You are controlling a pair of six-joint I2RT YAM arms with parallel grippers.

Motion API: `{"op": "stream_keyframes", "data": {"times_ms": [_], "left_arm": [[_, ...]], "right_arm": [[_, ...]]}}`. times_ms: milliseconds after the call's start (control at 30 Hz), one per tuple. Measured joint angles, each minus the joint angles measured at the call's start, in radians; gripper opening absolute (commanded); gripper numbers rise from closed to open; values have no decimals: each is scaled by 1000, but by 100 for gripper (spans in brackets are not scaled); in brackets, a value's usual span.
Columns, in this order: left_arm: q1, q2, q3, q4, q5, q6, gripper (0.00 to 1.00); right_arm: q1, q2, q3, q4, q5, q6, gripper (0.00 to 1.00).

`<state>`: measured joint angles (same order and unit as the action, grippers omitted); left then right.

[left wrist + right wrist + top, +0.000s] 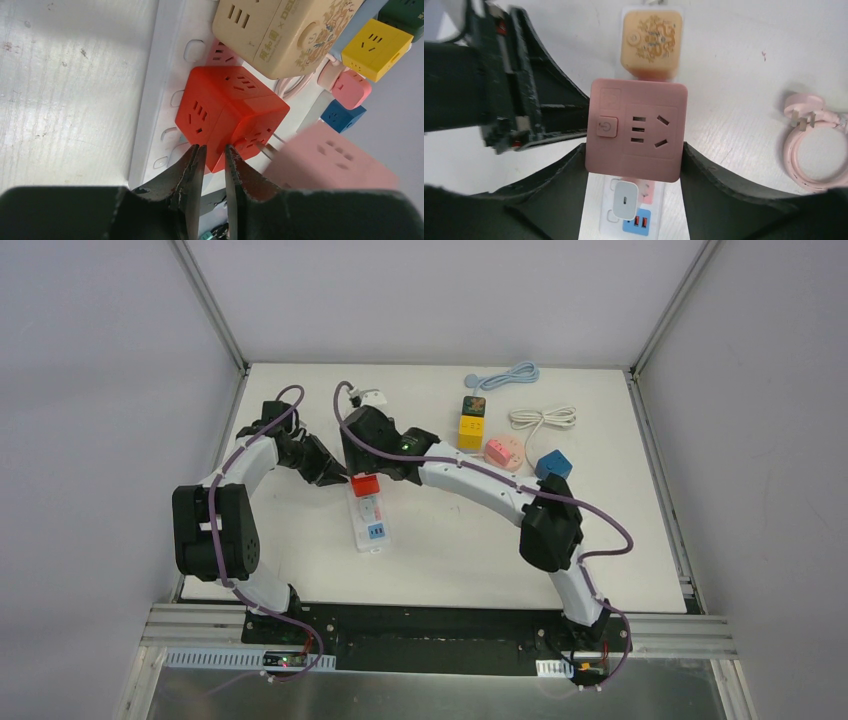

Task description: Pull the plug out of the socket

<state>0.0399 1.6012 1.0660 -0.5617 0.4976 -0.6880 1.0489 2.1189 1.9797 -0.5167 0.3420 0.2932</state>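
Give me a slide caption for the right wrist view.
Right gripper clamps a pink cube socket above the white power strip.
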Motion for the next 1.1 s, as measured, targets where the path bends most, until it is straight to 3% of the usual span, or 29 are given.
{"op": "stream_keyframes", "data": {"times_ms": [367,533,700,867,1100], "left_arm": [[-1,3,9,-9,0,0,24],[-1,11,24,-30,-2,13,41],[-2,17,67,-80,-10,53,59],[-1,14,120,-135,-35,82,67],[-1,-65,127,-169,-52,107,78]], "right_arm": [[-46,-270,-19,163,50,32,0],[-124,-344,-81,220,16,106,0],[-220,-332,-208,243,-70,199,0],[-297,-256,-295,244,-179,278,0],[-321,-92,-290,282,-308,340,2]]}}
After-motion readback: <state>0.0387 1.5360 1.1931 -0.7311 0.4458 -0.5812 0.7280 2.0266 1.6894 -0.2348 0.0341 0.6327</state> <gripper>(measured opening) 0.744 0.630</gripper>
